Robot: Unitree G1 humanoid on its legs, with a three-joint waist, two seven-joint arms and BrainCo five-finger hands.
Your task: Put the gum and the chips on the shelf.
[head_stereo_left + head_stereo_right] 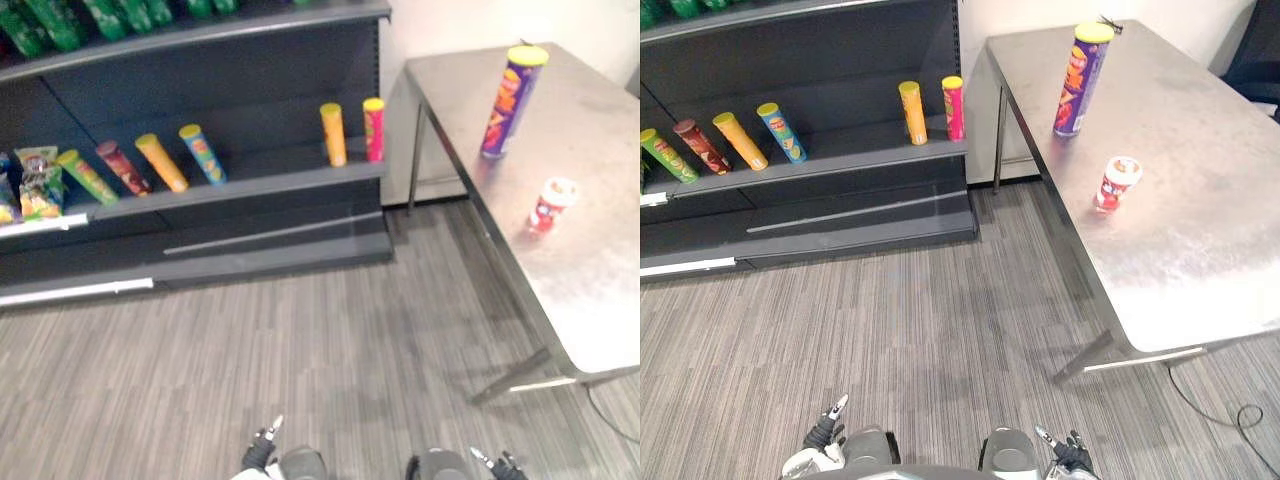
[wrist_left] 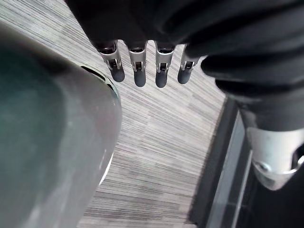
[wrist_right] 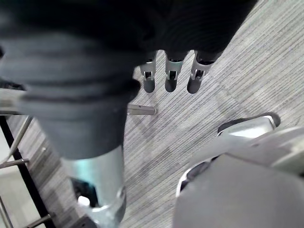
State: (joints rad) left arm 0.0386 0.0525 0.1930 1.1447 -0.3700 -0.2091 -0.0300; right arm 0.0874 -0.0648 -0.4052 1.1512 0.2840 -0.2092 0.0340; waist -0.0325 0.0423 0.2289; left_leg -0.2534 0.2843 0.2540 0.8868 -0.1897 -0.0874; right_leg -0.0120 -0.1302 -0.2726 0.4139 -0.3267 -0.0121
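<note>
Purple chips can [image 1: 512, 100], yellow lid, and small red-white gum tub [image 1: 550, 203] upright on steel surface [image 1: 600, 270]; neither yet on dark shelf [image 1: 270, 178]. Left robot hand [image 2: 137, 71], right robot hand [image 3: 171, 78]: extended, empty.

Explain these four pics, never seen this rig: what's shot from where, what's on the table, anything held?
This is a two-legged humanoid robot; each arm ends in a fingered hand. The two wide pictures come from a stereo camera on its head, looking down. The two close ones come from cameras on the wrists, each looking along its own hand toward the carpet. The left hand and right hand hang low, fingers straight, holding nothing. On the steel table stand a tall purple chips can and a small red-and-white gum tub, apart. Left of the table is a dark shelf with more chip cans.
</note>
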